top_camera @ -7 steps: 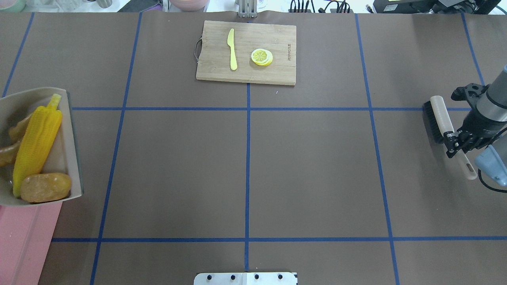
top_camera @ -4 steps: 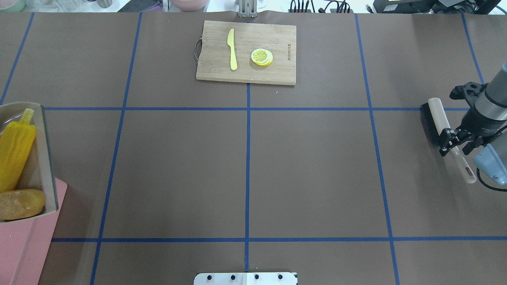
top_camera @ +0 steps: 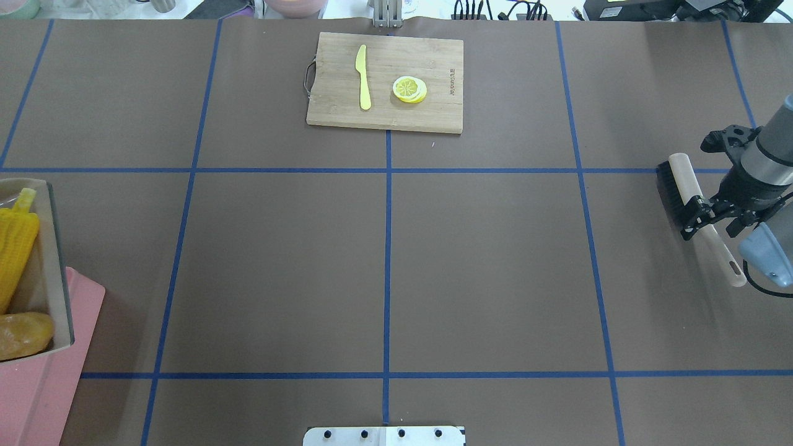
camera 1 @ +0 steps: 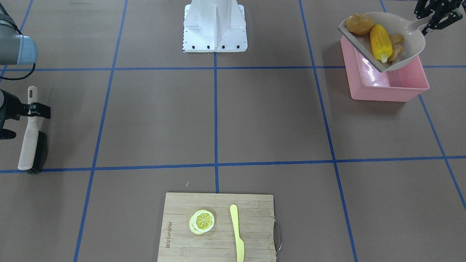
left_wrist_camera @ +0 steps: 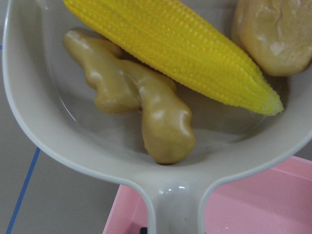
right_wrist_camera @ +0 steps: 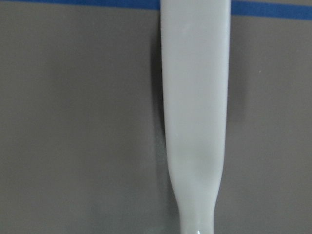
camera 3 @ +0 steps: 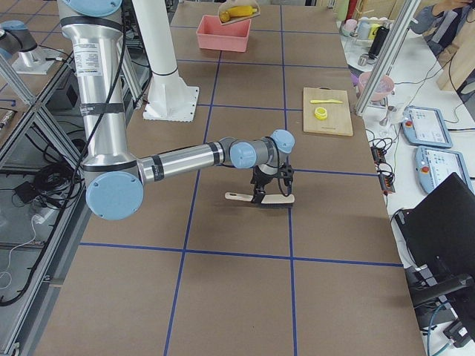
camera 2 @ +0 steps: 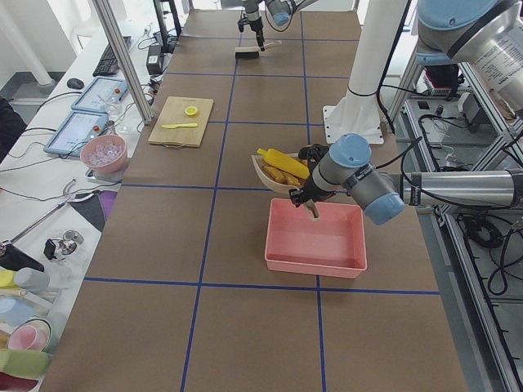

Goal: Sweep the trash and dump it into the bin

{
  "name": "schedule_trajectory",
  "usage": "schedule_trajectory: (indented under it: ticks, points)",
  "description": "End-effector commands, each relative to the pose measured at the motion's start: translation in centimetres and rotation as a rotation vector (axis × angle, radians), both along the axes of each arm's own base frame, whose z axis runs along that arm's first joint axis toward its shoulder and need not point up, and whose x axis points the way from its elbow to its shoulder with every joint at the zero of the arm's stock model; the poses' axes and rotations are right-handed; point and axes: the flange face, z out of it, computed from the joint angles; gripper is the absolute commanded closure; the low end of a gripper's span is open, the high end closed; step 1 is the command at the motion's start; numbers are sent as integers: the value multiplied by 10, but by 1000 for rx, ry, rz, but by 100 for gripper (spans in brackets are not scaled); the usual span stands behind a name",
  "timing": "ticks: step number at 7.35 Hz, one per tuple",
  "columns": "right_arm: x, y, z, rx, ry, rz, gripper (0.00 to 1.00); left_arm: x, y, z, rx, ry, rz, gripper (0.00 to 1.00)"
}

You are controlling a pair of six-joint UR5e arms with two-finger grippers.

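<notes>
You see the left pincer (camera 1: 433, 16) pinching the handle of the smooth beige dustpan (camera 1: 409, 49), tilted above the glossy pink bin (camera 1: 393, 89). Inside lie the bumpy yellow corn (camera 1: 380, 42), the knobbly ginger (camera 1: 396, 47) and the rounded potato (camera 1: 359, 24). The right pincer (top_camera: 703, 217) has let go of the brush's smooth handle, bristles on the brown desk (top_camera: 483, 260).

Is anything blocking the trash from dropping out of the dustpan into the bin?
Nothing visible. The dustpan hangs over the bin, whose visible inside looks empty. The corn, potato and ginger lie loose in it.
</notes>
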Motion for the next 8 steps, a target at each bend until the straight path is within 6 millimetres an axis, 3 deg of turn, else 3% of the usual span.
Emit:
schedule_trajectory:
  ticks: [1, 3, 5, 6, 7, 8]
  points:
    - [55, -23, -16, 38, -10, 104, 0, -3, 7, 13, -42, -20, -1, 100]
    - [139, -25, 15, 128, 7, 104, 0, -15, 21, 35, -63, -53, -3, 100]
    - [235, 4, 53, 156, 36, 174, 0, -28, 35, 78, -77, -32, 7, 100]
    - [261, 24, 71, 169, 37, 168, 0, -33, 45, 101, -79, -12, 4, 100]
    - [273, 36, 79, 166, 40, 175, 0, -41, 54, 118, -77, 0, -15, 100]
    - [275, 39, 83, 159, 42, 178, 0, -45, 60, 121, -76, 6, -22, 100]
